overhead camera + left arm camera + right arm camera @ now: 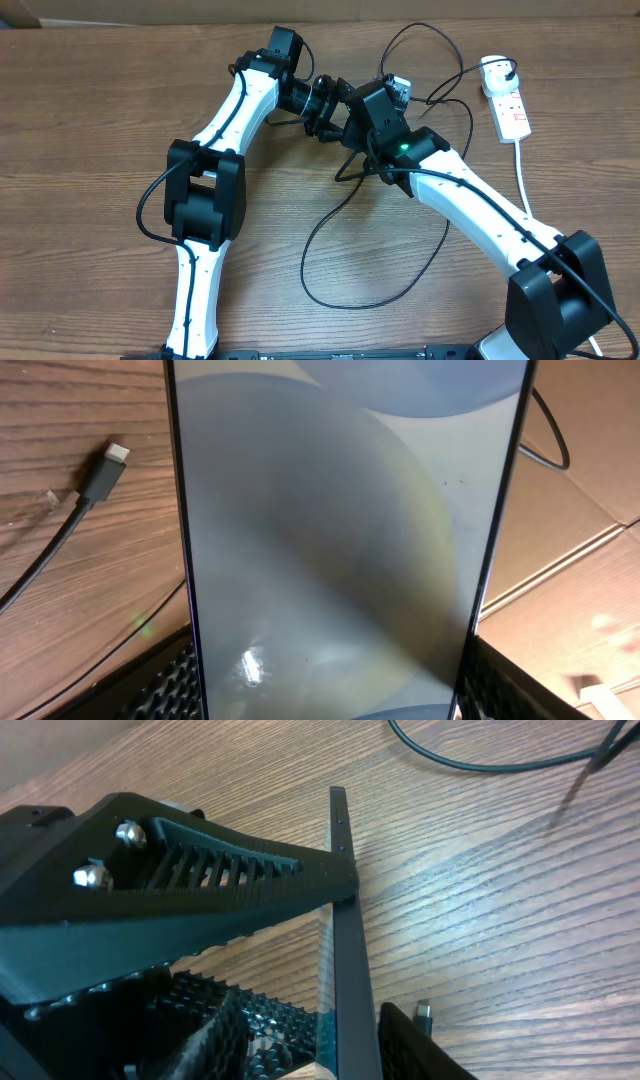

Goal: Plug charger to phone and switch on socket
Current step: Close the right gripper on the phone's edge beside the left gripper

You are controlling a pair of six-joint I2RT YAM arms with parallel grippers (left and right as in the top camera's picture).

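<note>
The phone fills the left wrist view, its pale blue-grey screen facing the camera. My left gripper is shut on its two long edges. In the right wrist view the phone shows edge-on, and my right gripper is closing on its front and back. From overhead both grippers, left and right, meet at the far middle, and only one end of the phone shows. The charger's connector tip lies loose on the table, also in the right wrist view. Its black plug sits in the white socket.
The charger cable loops widely over the wooden table between the arms and arcs behind them toward the socket. The socket's white cord runs toward the front right. Cardboard lines the table's far edge.
</note>
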